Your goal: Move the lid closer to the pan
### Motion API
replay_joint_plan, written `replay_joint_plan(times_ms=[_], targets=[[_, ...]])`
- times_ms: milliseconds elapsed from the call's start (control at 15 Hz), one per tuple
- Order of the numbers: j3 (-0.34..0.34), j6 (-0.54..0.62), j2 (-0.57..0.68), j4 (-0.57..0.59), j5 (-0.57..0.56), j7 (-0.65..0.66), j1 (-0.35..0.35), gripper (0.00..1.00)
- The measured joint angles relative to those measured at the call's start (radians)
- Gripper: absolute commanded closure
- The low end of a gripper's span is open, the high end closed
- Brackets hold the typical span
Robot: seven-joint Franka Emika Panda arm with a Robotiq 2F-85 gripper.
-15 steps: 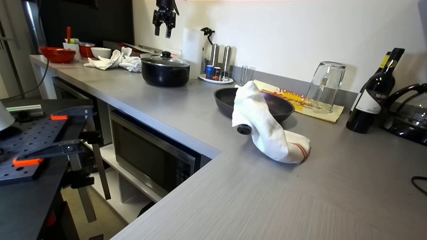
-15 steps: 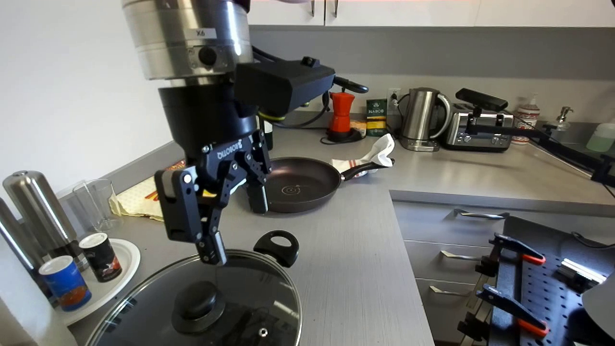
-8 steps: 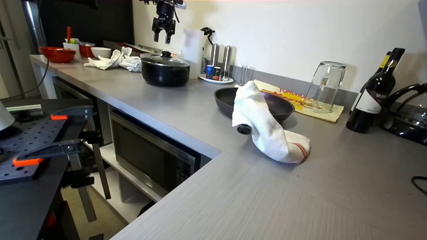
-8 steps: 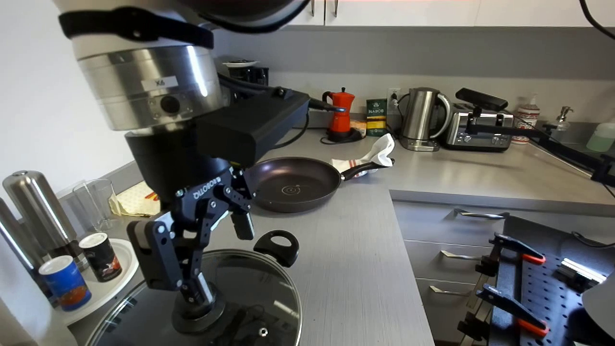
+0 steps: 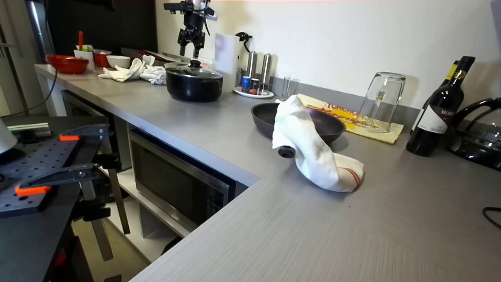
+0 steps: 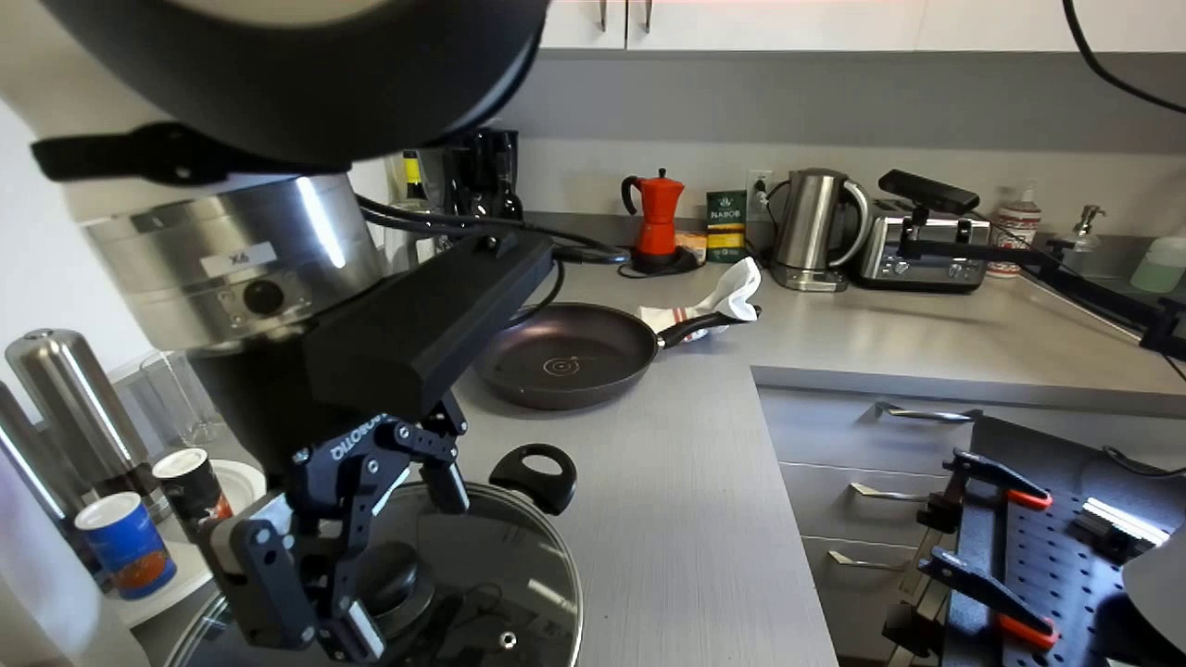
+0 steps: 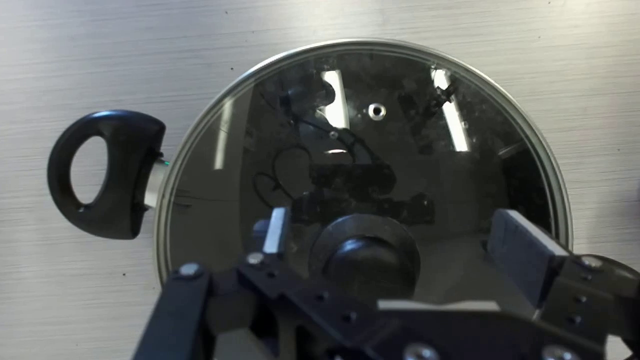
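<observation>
Looking along the surface (image 5: 352,235) in an exterior view, we see the hand (image 5: 189,52) small and far off; in an exterior view facing roughly the opposite way, we look down from close behind the lid (image 6: 500,570), past it to the pan (image 6: 565,359). Both exterior views share the hand, lid and pan, while in the wrist view we look steeply down on the lid from close above.

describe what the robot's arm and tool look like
The arm has a silver metal band with a white label, apparently reading X6, a black box-shaped housing and black cables. The tool is black, with two jointed fingers, grey pads, silver bolts and white Robotiq lettering.
</observation>
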Motion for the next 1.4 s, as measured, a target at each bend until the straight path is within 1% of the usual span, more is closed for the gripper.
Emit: replay_joint_plan(times_ms=[467,533,600,733,867,933,1133,1200,1400], targets=[[-0.020,-0.021,0.063,0.074,0.000,-0.002,0.028,0.00],[-0.022,-0.023,0.069,0.083,0.000,-0.003,0.030,0.03],[-0.024,-0.024,0.075,0.090,0.000,-0.003,0.032,0.27],[-0.028,-0.027,0.086,0.103,0.000,-0.004,0.035,0.29],[-0.032,-0.029,0.092,0.112,0.000,-0.005,0.036,0.42],[-0.033,-0.031,0.095,0.118,0.000,-0.005,0.037,0.52],[-0.041,-0.045,0.102,0.134,0.000,-0.006,0.037,0.74],[-0.042,-0.049,0.102,0.136,0.000,-0.007,0.037,0.77],[-0.043,-0.055,0.104,0.141,0.000,-0.007,0.039,0.77]])
